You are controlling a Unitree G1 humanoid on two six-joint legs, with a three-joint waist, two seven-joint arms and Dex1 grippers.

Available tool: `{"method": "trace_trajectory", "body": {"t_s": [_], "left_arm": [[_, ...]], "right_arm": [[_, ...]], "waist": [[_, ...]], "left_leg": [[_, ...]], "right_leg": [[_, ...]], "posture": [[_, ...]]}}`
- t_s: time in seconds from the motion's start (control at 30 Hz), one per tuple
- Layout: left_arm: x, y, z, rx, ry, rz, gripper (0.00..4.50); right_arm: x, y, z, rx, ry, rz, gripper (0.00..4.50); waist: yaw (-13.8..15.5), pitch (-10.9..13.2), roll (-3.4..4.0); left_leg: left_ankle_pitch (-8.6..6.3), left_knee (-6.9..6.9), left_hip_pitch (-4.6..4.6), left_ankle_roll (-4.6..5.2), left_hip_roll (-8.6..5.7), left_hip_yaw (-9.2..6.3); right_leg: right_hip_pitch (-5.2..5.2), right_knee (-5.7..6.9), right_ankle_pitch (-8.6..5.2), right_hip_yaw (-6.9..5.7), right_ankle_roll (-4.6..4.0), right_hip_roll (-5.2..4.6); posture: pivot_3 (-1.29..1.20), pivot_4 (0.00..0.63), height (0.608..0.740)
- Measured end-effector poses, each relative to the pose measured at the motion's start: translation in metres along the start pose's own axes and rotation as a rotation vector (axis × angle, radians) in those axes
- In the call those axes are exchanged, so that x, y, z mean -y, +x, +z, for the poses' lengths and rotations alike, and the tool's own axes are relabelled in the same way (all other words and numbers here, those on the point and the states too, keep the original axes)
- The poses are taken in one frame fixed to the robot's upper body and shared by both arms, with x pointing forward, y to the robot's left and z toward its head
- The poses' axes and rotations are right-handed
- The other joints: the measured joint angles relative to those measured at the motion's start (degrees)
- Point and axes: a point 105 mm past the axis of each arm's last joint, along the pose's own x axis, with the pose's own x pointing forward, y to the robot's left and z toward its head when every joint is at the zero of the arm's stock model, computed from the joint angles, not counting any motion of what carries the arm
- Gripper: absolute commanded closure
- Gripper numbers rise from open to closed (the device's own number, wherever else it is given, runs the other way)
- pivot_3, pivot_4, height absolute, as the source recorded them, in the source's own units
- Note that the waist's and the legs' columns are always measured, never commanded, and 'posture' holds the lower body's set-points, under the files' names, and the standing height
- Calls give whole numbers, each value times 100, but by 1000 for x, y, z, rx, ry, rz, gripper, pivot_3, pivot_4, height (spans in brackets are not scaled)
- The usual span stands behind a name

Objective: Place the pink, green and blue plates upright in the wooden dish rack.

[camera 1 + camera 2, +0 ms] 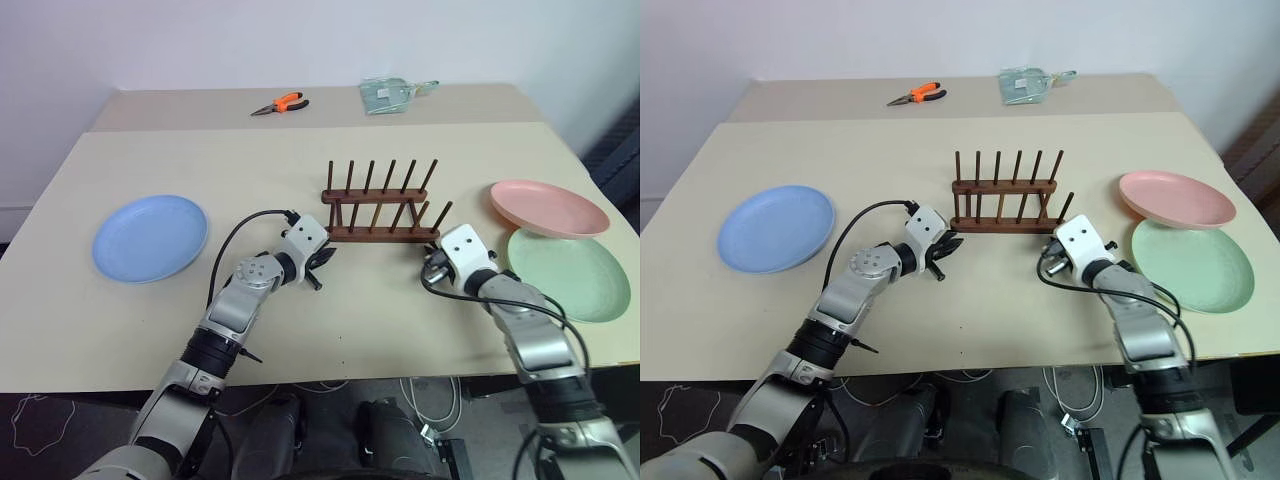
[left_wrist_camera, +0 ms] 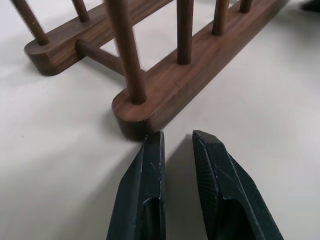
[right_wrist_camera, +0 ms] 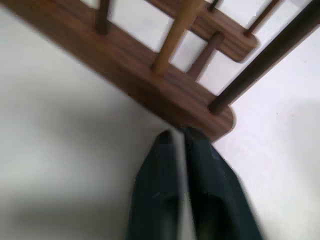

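- You are looking at a beige table (image 1: 300, 330) carrying everything; the wooden dish rack (image 1: 382, 212) is standing near its middle with no plate in it, and serves as the reference below.
- The green plate (image 1: 570, 272) is lying flat to the right of the rack, nearer you than the pink one.
- The pink plate (image 1: 548, 207) is lying flat to the right of the rack, its near edge overlapping the green plate's far rim.
- The blue plate (image 1: 150, 236) is lying flat well to the left of the rack.
- Your left gripper (image 2: 176, 140) is sitting at the left end of the rack's near bar, fingers narrowly parted, gripping nothing.
- Your right gripper (image 3: 176, 134) is sitting at the right end of that bar, fingers almost together, tips at the wood, holding nothing.
- Orange-handled pliers (image 1: 281, 104) are lying far behind the rack.
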Motion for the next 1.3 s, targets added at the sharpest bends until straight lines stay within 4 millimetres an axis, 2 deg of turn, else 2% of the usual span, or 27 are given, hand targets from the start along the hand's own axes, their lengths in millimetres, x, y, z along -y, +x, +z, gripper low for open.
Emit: {"method": "trace_trajectory", "body": {"t_s": [0.07, 0.13, 0.23, 0.3, 0.53, 0.63, 0.73, 0.83, 0.93, 1.03, 1.13, 1.17, 1.23, 1.3], "left_arm": [[1, -7, -2, 3, 5, -15, 3614], [8, -12, -2, 12, 1, -58, 3614], [20, -17, -1, 42, -30, -122, 3614], [24, -18, 6, 68, -39, -148, 3614], [29, -19, 16, 104, -42, -180, 3614], [29, -18, 18, 109, -38, -179, 3614], [28, -20, 15, 99, -37, -172, 3614], [29, -22, 9, 90, -44, -165, 3614], [31, -24, 8, 91, -44, -166, 3614], [29, -27, 8, 93, -44, -157, 3614], [18, -32, 9, 99, -47, -120, 3614], [15, -33, 9, 97, -46, -111, 3614], [12, -35, 8, 96, -47, -105, 3614], [14, -34, 10, 104, -51, -118, 3614]], "right_arm": [[14, -16, 0, -13, -65, -12, 1618], [40, -35, 7, -18, -147, -66, 580], [79, -56, 19, -31, -269, -169, 580], [93, -59, 20, -48, -321, -204, 580], [127, -44, -35, -280, -484, -226, 580], [142, -38, -51, -347, -581, -249, 1433], [145, -37, -61, -371, -654, -235, 2993], [139, -33, -60, -349, -705, -217, 4460], [137, -32, -54, -312, -734, -227, 4460], [133, -37, -32, -209, -762, -261, 4460], [127, -45, 7, -32, -685, -299, 4460], [124, -46, 26, 62, -574, -317, 4460], [107, -49, 76, 338, -213, -294, 4460], [83, -59, 122, 596, 168, -124, 4460]], "waist": [[-4, 1, 1], [-9, 3, 7], [0, 5, 4], [-4, 5, 2], [-9, 7, 6], [-22, 8, 9], [-22, 8, 10], [-22, 8, 10], [-21, 9, 11], [-10, 11, 15], [-16, 11, 15], [-38, 11, 14], [-109, 13, 12], [-142, 15, 12]], "left_leg": [[-1, -1, -1, 1, 0, 1], [-2, 0, -2, 1, 1, 3], [-2, 1, -2, 1, 4, 2], [-2, 1, -2, 1, 5, 2], [-1, 1, -4, 3, 3, 10], [0, -1, -4, 2, 3, 12], [0, -6, -4, 2, 3, 12], [0, -4, -4, 2, 3, 12], [0, -4, -4, 2, 3, 11], [-1, -5, -5, 2, 3, 11], [-1, -4, -4, 3, 4, 11], [-1, -4, -3, 3, 6, 11], [-1, -2, -2, 4, 11, 1], [-2, -1, -5, 6, 11, -5]], "right_leg": [[0, -3, -1, 1, -1, -2], [-2, -4, -1, 4, -2, -2], [0, -7, -2, 3, -3, -2], [2, -13, -2, 3, -3, -2], [3, -20, -2, 4, -4, -2], [0, -19, -2, 5, -4, -1], [-1, -19, -2, 6, -4, -1], [-1, -19, -2, 7, -4, -1], [0, -18, -2, 7, -4, 0], [-2, -18, -2, 8, -3, 0], [-1, -17, -1, 8, -2, 1], [-1, -16, -1, 9, -2, 3], [3, -13, 0, 6, 1, 6], [2, -9, 0, 3, 2, 3]], "posture": [[0, 150, 719], [0, 150, 719], [0, 150, 719], [0, 150, 719], [0, 150, 719], [0, 150, 719], [0, 150, 719], [0, 150, 719], [0, 150, 719], [0, 150, 719], [0, 150, 719], [0, 150, 719], [0, 150, 719], [0, 150, 719]]}}
